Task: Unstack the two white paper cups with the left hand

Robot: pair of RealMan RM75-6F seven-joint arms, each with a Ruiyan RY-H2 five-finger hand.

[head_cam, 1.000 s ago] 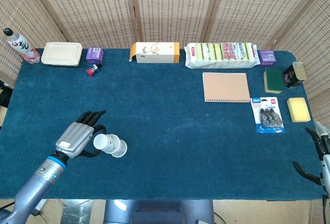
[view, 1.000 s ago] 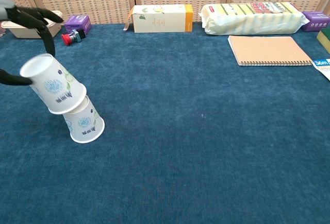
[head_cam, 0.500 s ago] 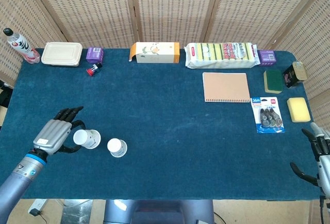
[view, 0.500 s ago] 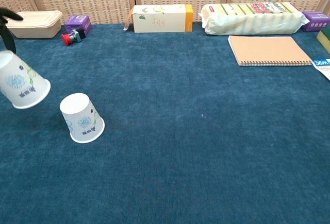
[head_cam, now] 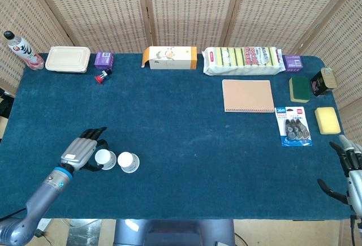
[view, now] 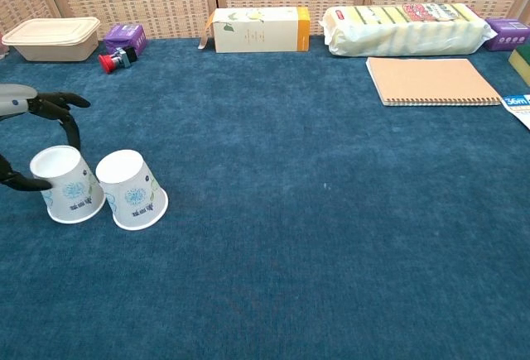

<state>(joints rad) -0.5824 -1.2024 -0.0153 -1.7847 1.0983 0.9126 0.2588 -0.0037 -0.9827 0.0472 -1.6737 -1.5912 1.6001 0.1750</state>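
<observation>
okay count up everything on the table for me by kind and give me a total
White paper cups: 2
Sponges: 2, plus 1 multipack
Purple boxes: 2
Notebook: 1
Carton: 1
Lunch container: 1
Bottle: 1
Can: 1
Tape pack: 1
Red item: 1
Total: 14

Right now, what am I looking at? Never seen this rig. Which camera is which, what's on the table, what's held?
Two robot arms with fingered hands at a blue table. One picture looks down from the head, the other forward from the chest. The left robot hand holds one upside-down paper cup, set beside the second cup. The right robot hand holds nothing, fingers apart. Along the back: lunch box, carton, sponge pack; a notebook lies nearer.
</observation>
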